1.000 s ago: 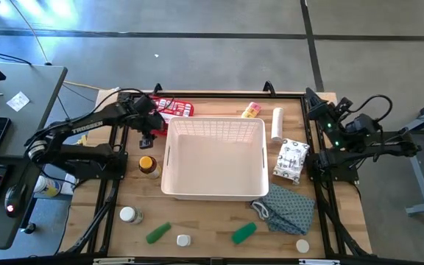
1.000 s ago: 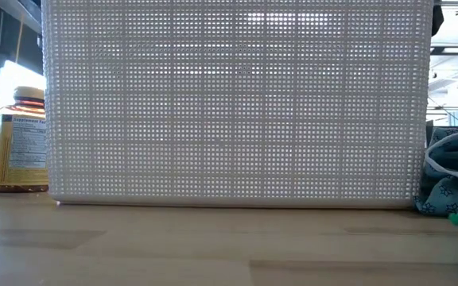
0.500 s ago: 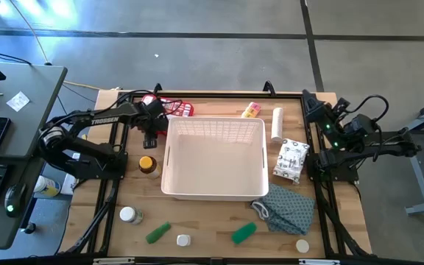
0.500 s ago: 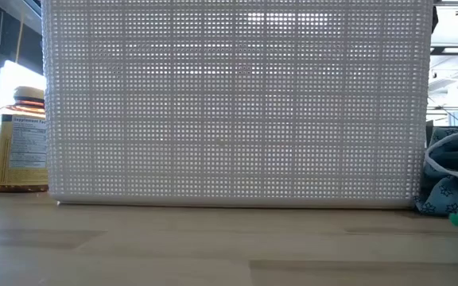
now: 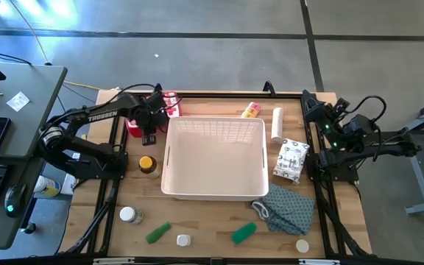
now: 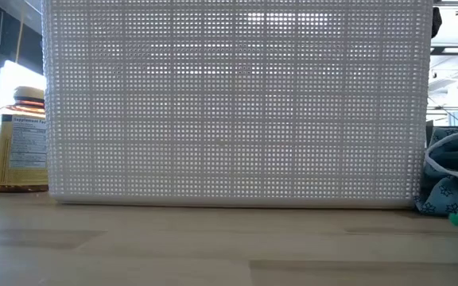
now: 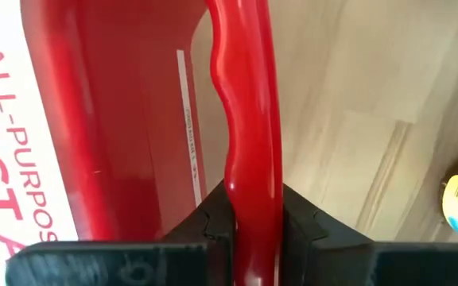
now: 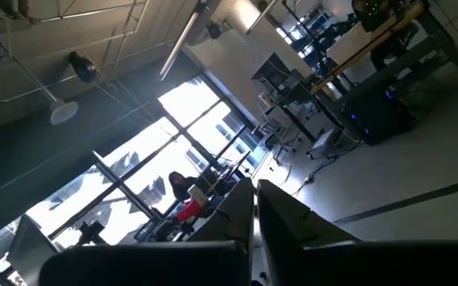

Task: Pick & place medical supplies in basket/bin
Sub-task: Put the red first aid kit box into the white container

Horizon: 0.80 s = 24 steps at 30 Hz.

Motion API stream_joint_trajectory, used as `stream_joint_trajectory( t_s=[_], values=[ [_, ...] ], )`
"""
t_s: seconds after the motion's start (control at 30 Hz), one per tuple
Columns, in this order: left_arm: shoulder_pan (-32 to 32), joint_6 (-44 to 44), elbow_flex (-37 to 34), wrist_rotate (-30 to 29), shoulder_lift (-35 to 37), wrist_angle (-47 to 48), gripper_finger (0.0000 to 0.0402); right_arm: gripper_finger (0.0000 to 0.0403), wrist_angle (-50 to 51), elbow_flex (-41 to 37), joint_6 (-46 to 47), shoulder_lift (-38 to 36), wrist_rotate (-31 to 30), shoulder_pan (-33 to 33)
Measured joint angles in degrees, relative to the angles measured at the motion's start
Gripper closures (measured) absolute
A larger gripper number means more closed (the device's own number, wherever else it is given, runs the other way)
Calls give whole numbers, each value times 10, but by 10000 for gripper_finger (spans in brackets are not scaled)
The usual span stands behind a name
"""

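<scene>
My left gripper [image 5: 155, 116] is shut on the red first-aid case [image 5: 133, 126] above the table's far left corner, just left of the white lattice basket [image 5: 213, 190]. The left wrist view shows the case's white label [image 7: 2, 143] and red body. An amber bottle [image 5: 147, 165] stands beside the basket's left wall. Two green rolls [image 5: 157, 233] [image 5: 244, 232] and a white-capped bottle [image 5: 129, 215] lie near the near edge. My right gripper [image 8: 254, 208] is shut and parked at the far right [image 5: 321, 112], pointing into the room. My left gripper pinches the case's red carry handle [image 7: 249, 171] between its two fingers [image 7: 217, 218], which lie across the handle bar. The case still rests on the table beyond the fingers, with the tabletop showing behind it.
Right of the basket lie a white tube [image 5: 277, 124], a patterned white box [image 5: 291, 160] and a blue cloth pouch [image 5: 285, 208]. A yellow-pink item [image 5: 251, 110] sits behind the basket. Small white jars [image 5: 183, 240] [image 5: 302, 246] rest near the near edge. The basket [image 6: 237, 103] fills the low view.
My left gripper has closed on the red case, drifting slightly toward the far edge. The case, lying flat on the table a second ago, has turned on it, held by the handle. The right arm has kept still.
</scene>
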<state>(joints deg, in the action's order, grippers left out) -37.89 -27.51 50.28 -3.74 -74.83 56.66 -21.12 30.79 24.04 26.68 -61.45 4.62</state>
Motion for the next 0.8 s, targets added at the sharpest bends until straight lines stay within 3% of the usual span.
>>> stream_joint_trajectory(
  t_s=[0.2,0.57,0.8],
  values=[
    [0,39,72,-10,2,89,317,391,6,0,-1,0,-13,0],
    [0,56,308,-133,16,245,317,391,20,0,-1,0,-34,0],
    [28,140,456,-82,16,280,317,391,20,0,-18,0,-49,0]
  ],
)
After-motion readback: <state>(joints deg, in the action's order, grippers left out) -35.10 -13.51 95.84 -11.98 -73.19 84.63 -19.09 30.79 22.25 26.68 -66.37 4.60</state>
